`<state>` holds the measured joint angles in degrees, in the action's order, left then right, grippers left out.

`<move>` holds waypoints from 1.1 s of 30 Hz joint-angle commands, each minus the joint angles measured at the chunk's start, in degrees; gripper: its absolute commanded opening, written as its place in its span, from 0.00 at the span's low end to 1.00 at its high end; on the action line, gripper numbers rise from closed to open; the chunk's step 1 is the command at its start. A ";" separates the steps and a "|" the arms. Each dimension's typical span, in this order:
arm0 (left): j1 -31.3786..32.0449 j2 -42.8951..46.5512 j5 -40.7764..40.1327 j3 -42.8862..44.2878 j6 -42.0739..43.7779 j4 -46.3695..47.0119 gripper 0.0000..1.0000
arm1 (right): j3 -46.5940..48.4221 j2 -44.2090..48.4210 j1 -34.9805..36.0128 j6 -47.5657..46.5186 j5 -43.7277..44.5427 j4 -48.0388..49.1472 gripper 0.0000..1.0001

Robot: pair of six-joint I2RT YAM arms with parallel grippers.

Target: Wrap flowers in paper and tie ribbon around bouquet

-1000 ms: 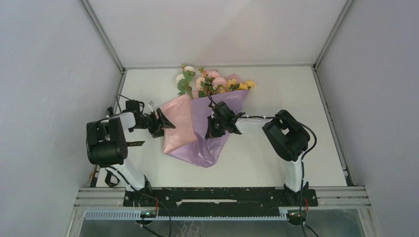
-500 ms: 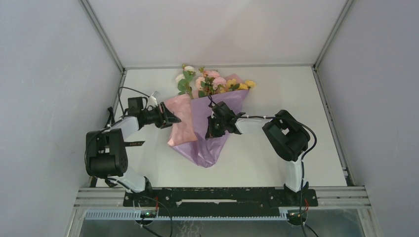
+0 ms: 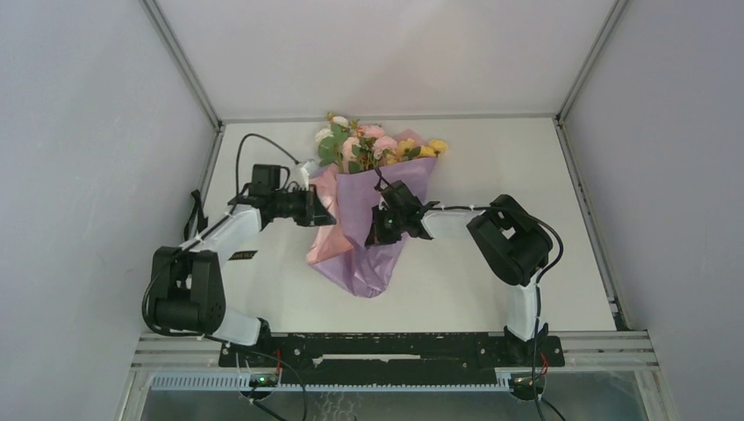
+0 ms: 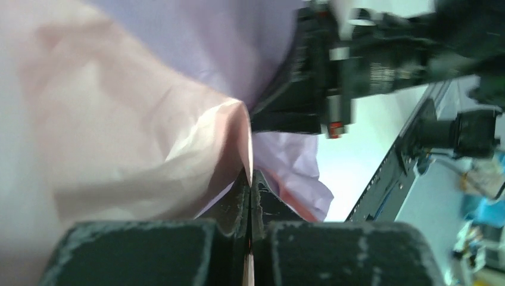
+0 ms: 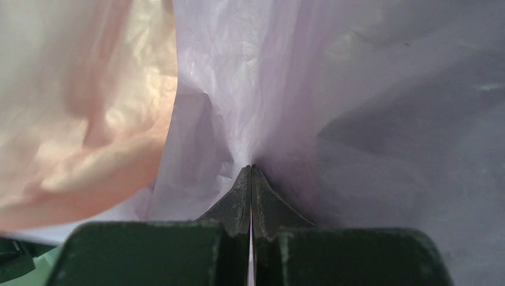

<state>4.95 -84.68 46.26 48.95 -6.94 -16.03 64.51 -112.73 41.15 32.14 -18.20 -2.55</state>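
Observation:
The flowers (image 3: 368,145), pink, yellow and cream with green leaves, lie at the back of the table with their stalks hidden inside the paper (image 3: 361,263). The paper forms a lilac cone with a pale pink flap (image 3: 323,246) on its left. My left gripper (image 3: 326,215) is shut on the raised edge of that pink flap (image 4: 119,137), and the sheet's edge runs between its closed fingertips (image 4: 243,185). My right gripper (image 3: 375,235) is shut on a pinch of the lilac paper (image 5: 357,89) at the cone's middle. The ribbon is partly in view at the table's left edge.
The white table (image 3: 491,158) is walled by grey panels on three sides. A black cable (image 3: 250,140) loops up from the left arm. The arms' base rail (image 3: 395,346) runs along the near edge. The right arm's wrist (image 4: 357,59) stands just beyond the left gripper.
My left gripper has swung right and toward the back, folding the pink flap over toward the lilac side, and has shut on its edge. The right gripper has held still.

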 commanded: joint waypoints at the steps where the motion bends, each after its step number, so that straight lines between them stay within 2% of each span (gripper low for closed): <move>1: 8.94 3.02 -1.37 7.45 5.80 -1.45 0.00 | -2.97 1.02 -0.93 3.28 -0.03 1.80 0.00; 9: 17.31 -12.49 -3.04 19.33 -0.87 3.07 0.00 | -9.12 2.70 -2.02 12.81 -1.88 14.39 0.00; 15: 20.59 -24.96 -6.26 27.27 -1.49 0.10 0.00 | -15.53 9.51 -1.49 17.80 1.65 21.20 0.00; 19: 20.90 -28.08 -9.28 28.44 -0.39 -1.38 0.00 | -19.96 16.79 -1.28 17.86 4.19 18.79 0.01; 22: 21.25 -28.75 -10.72 27.90 1.09 -2.09 0.00 | -23.47 23.72 -1.86 16.20 5.64 13.70 0.06; 23: 21.51 -28.81 -11.09 27.81 1.58 -2.31 0.00 | -24.29 25.88 -2.40 15.23 6.86 11.62 0.09; 25: 21.99 -28.51 -11.47 27.61 2.46 -2.79 0.00 | -25.46 28.70 -4.31 12.76 9.45 6.63 0.21; 27: 22.80 -27.45 -11.93 27.52 3.24 -3.22 0.00 | -25.17 27.85 -7.57 9.94 8.52 5.50 0.29; 30: 24.23 -25.57 -12.18 28.14 4.10 -5.08 0.00 | -21.50 20.44 -11.21 5.55 3.12 7.84 0.31; 31: 24.82 -24.68 -12.38 28.56 3.32 -6.10 0.00 | -19.80 17.20 -11.59 4.89 0.60 9.34 0.29; 33: 27.18 -22.54 -8.54 29.56 2.08 -7.91 0.00 | -16.85 11.26 -12.52 6.32 -5.86 13.11 0.17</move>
<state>28.45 -113.27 34.52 74.32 -5.37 -20.40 42.46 -92.40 30.13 41.17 -14.44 6.55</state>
